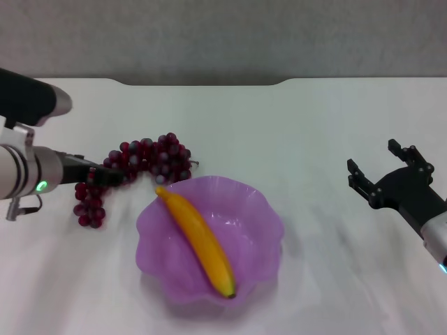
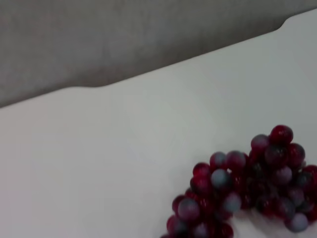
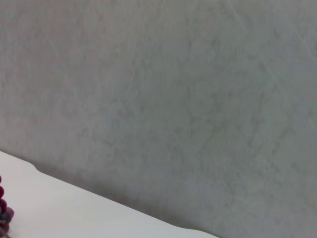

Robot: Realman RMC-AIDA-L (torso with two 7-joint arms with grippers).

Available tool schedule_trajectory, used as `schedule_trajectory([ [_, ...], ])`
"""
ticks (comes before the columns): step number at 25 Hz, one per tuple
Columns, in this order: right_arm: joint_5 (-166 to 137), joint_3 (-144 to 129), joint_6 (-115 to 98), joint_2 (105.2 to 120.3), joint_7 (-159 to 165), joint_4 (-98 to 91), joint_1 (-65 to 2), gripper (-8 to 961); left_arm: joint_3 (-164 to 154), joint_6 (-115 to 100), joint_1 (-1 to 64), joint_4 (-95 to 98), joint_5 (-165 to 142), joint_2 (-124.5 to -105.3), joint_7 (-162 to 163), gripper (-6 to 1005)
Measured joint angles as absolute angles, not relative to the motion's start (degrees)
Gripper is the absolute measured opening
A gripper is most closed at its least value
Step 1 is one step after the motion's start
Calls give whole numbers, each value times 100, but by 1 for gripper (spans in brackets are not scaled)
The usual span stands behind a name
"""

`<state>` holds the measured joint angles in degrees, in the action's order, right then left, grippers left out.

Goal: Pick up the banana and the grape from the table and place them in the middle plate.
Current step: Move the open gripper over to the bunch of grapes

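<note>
The banana (image 1: 198, 241) is seen lying diagonally in the purple scalloped plate (image 1: 260, 223), the grape bunch (image 1: 143, 164) lies on the white worktop (image 1: 279, 132) near the open left claw (image 1: 112, 176), and the right claw (image 1: 383, 171) is held wide, well apart.

- The banana (image 1: 200, 243) is yellow-orange and curved, with a dark tip. It lies slanted inside the middle plate (image 1: 262, 209).
- The middle plate is a see-through purple dish with a wavy rim, sitting on the white table (image 1: 300, 132).
- The grape (image 1: 143, 164) is a dark red bunch on the table, just beside the plate's far left rim.
</note>
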<state>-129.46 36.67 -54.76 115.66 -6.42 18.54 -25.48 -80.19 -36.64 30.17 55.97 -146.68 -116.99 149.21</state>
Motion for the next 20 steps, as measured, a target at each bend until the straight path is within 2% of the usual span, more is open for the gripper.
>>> schedule_trajectory([
  [20, -12946, 3685, -5476, 11566, -632, 1867, -2570, 821, -8551, -1809, 3556, 3851, -14313, -11715, 14858, 867],
])
